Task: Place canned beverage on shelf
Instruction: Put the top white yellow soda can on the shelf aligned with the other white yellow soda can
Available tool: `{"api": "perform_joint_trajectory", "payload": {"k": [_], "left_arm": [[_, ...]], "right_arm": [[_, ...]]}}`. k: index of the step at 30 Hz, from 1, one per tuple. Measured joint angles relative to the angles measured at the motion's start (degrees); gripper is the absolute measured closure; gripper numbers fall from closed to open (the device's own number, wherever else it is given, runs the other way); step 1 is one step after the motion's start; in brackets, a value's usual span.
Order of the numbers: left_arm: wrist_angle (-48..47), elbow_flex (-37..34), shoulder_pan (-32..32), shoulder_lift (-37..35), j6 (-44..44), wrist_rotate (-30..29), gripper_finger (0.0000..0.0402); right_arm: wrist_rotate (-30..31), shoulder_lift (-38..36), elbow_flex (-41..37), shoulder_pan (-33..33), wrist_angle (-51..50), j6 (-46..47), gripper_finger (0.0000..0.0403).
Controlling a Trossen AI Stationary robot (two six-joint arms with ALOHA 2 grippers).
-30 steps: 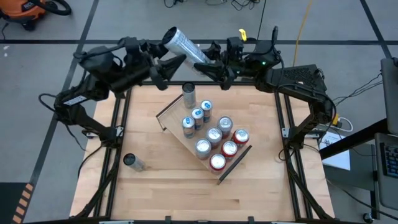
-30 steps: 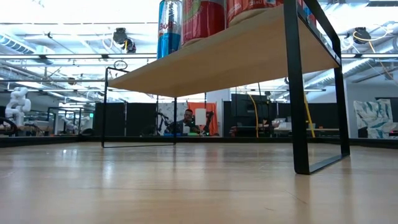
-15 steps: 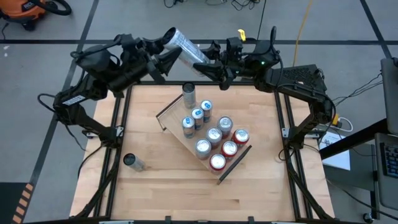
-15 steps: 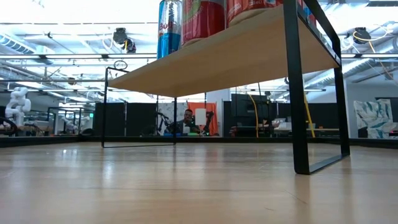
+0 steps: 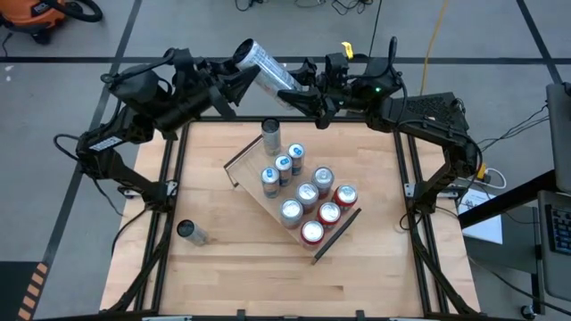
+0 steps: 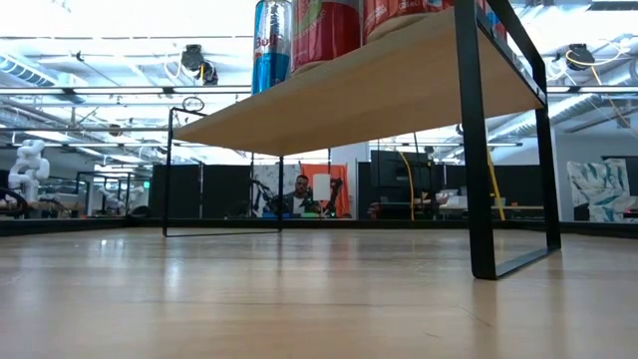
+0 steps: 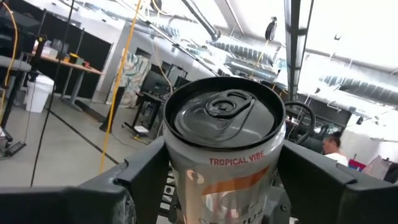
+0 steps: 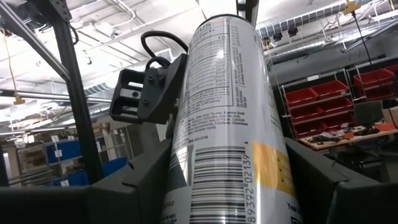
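Overhead, right gripper (image 5: pixel 287 92) clamping silver can (image 5: pixel 263 63), left gripper (image 5: pixel 234 85) part-open around it

1. In the low view, the shelf (image 6: pixel 359 95) runs out past the top edge, so the cans on it (image 6: pixel 271 45) show only their lower bodies.
2. In the left wrist view, the held can (image 7: pixel 224 158) is cut off by the bottom edge; only its lid and upper label show.
3. In the right wrist view, that can's base is cut off too, and most of its fine print is too small to read.
4. From above, the labels on the shelf cans (image 5: pixel 302 194) are too small to tell.
5. The lone can (image 5: pixel 190 233) on the tabletop (image 5: pixel 214 267) is too small to tell whether upright or lying.
6. The person (image 6: pixel 300 188) far behind the tabletop is tiny and partly hidden.
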Motion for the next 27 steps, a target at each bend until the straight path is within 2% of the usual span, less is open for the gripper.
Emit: {"api": "perform_joint_trajectory", "payload": {"k": [8, 14, 18, 27], "left_arm": [[0.4, 0.0, 0.0, 0.0, -0.8, -0.3, 0.0069], [0.4, 0.0, 0.0, 0.0, -0.6, -0.3, 0.0059], [0.4, 0.0, 0.2, 0.0, -0.4, -0.4, 0.0069], [0.1, 0.0, 0.6, 0.0, 0.7, -0.7, 0.0130]], "right_arm": [[0.0, 0.0, 0.0, 0.0, -0.4, -0.4, 0.0170], [0.0, 0.0, 0.0, 0.0, -0.4, -0.4, 0.0170], [0.0, 0.0, 0.0, 0.0, -0.5, -0.5, 0.0170], [0.0, 0.0, 0.0, 0.0, -1.4, -1.3, 0.0170]]}}
